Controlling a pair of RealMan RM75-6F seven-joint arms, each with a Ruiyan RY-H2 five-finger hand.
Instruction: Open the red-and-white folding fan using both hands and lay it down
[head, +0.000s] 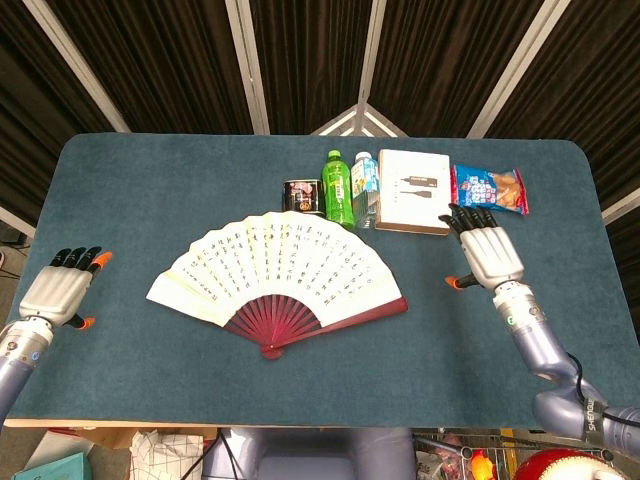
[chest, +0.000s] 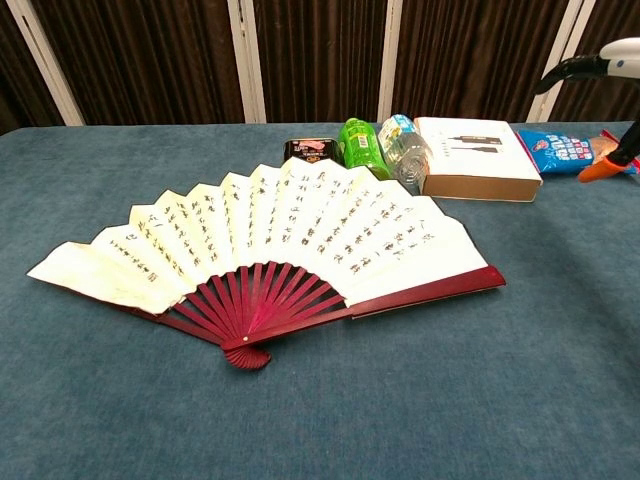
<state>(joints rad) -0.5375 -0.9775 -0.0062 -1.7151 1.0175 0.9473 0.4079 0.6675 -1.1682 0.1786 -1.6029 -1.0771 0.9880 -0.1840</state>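
The fan (head: 275, 283) is seen fully spread and flat on the blue table (head: 150, 180), pivot toward the robot, its long axis running left to right. No hand touches it. The left hand (head: 58, 295) is held well left of the paper edge, fingers extended, empty. The right hand (head: 490, 253) is held to the right of the red guard, likewise empty and spread. Each stands well off. Bottles (head: 340, 186), a tin (head: 300, 192), a box (head: 412, 190) and a snack bag (head: 490, 188) are lined up behind the fan. The task is judged complete.
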